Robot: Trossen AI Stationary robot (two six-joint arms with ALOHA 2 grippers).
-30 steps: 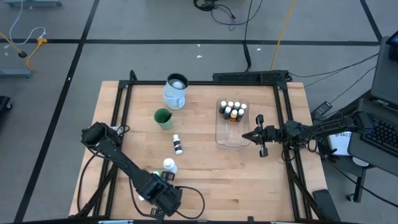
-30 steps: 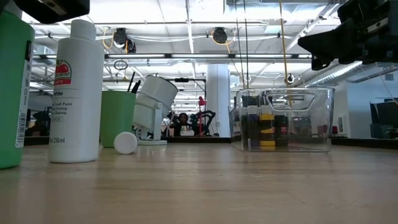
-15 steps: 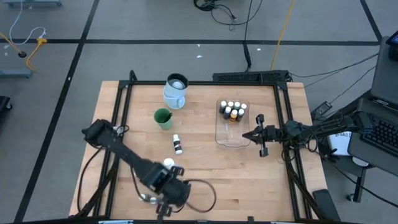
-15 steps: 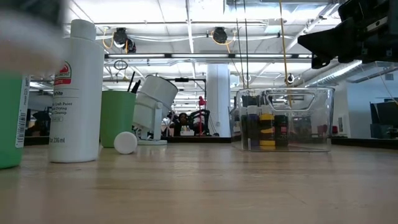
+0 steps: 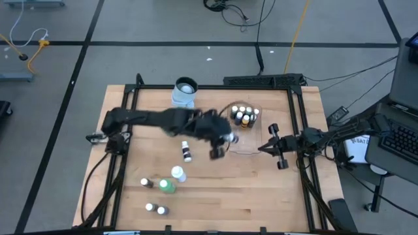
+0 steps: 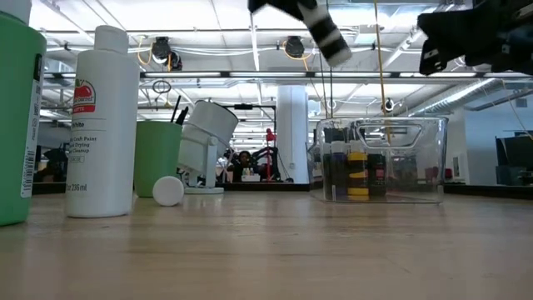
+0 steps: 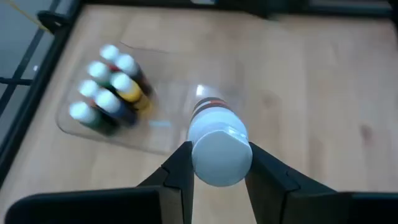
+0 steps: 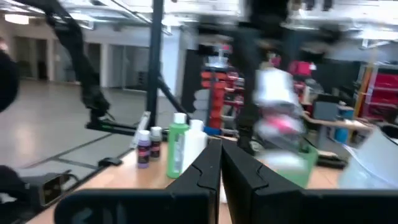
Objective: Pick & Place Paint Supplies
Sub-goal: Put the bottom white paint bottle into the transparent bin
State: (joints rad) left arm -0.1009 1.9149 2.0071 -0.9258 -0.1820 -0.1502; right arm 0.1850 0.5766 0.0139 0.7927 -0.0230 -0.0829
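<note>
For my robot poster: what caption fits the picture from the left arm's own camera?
Left gripper carries a small white-capped bottle above the clear tub of little paint bottles.

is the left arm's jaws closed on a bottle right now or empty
Closed on one: in the left wrist view the left gripper clamps a small white-capped bottle above the clear tub.

Overhead, table-level and left wrist cameras share the clear tub [image 5: 243, 130] mid-table.
</note>
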